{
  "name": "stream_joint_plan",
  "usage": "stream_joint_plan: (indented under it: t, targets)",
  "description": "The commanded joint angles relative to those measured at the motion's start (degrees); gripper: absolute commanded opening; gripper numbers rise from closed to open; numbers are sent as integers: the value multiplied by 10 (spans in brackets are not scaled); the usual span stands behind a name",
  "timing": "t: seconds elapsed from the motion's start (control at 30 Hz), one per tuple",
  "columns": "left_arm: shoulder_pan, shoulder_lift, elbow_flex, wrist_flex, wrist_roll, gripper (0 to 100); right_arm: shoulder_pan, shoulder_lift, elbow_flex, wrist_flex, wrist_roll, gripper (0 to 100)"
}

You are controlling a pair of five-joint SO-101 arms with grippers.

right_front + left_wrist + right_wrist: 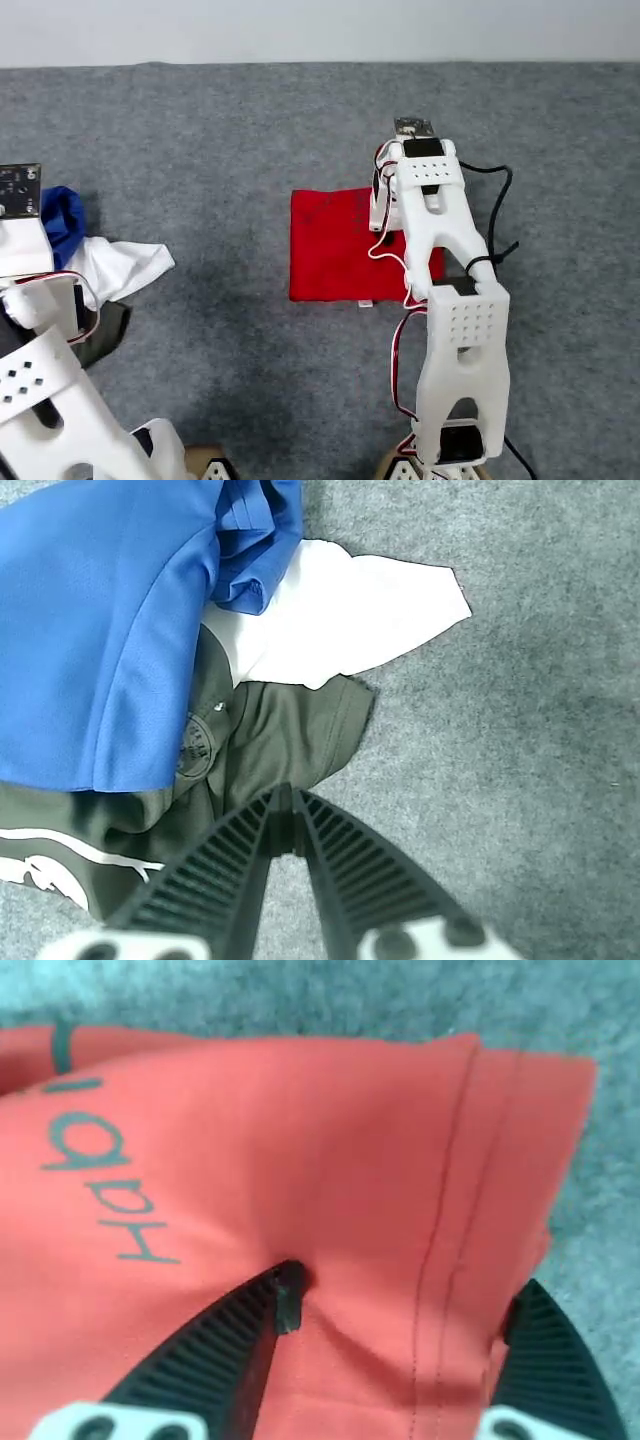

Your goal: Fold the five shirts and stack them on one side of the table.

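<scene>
A folded red shirt (335, 245) lies flat in the middle of the table. My right gripper (400, 1310) stands open over its right part. One fingertip (286, 1295) presses a small crease into the red shirt (250, 1160), and the other is near the stitched hem. At the table's left edge lies a loose pile of a blue shirt (100, 630), a white shirt (340, 620) and a dark olive shirt (280, 730). My left gripper (285, 800) is shut with nothing in it, its tips well above the dark olive shirt's edge.
Grey carpet-like cloth (220, 130) covers the whole table. The right arm (450, 300) stretches from the front edge over the red shirt's right side. The left arm (40, 390) fills the front left corner. Bare cloth lies between the pile and the red shirt.
</scene>
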Motion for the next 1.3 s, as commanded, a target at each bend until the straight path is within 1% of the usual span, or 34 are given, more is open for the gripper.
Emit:
stream_joint_plan:
  t: [0.0,0.07,0.1,0.17,0.2,0.3,0.43,0.53,0.7,0.77,0.87,0.97,1.03,1.13,1.27]
  targets:
    - [-3,-10,-16,13,-5,6,5,6,-22,-1,-4,161]
    - [-3,-10,-16,13,-5,6,13,6,-22,-1,-2,32]
    - [-3,-10,-16,13,-5,6,16,4,-22,-1,11,0]
    - [-3,-10,-16,13,-5,6,22,0,-23,19,35,30]
    - [-3,-10,-16,13,-5,6,27,0,-29,29,46,11]
    - [-3,-10,-16,13,-5,6,39,-11,-34,67,81,10]
    - [-3,-10,-16,13,-5,6,66,-33,-34,126,156,9]
    - [-3,-10,-16,13,-5,6,103,-46,-34,156,231,9]
    - [-3,-10,-16,13,-5,6,183,-65,-34,167,400,9]
    - [-3,-10,-16,13,-5,6,210,-71,-35,160,468,9]
    - [-3,-10,-16,13,-5,6,231,-69,-54,125,574,9]
    - [-2,-10,-16,13,-5,6,233,-63,-72,49,658,9]
    - [-2,-9,-15,13,-5,6,220,-52,-85,-11,703,9]
    - [-1,-9,-15,13,-5,6,192,-30,-107,-80,752,9]
    - [-1,-9,-15,13,-5,6,147,-1,-118,-130,760,9]
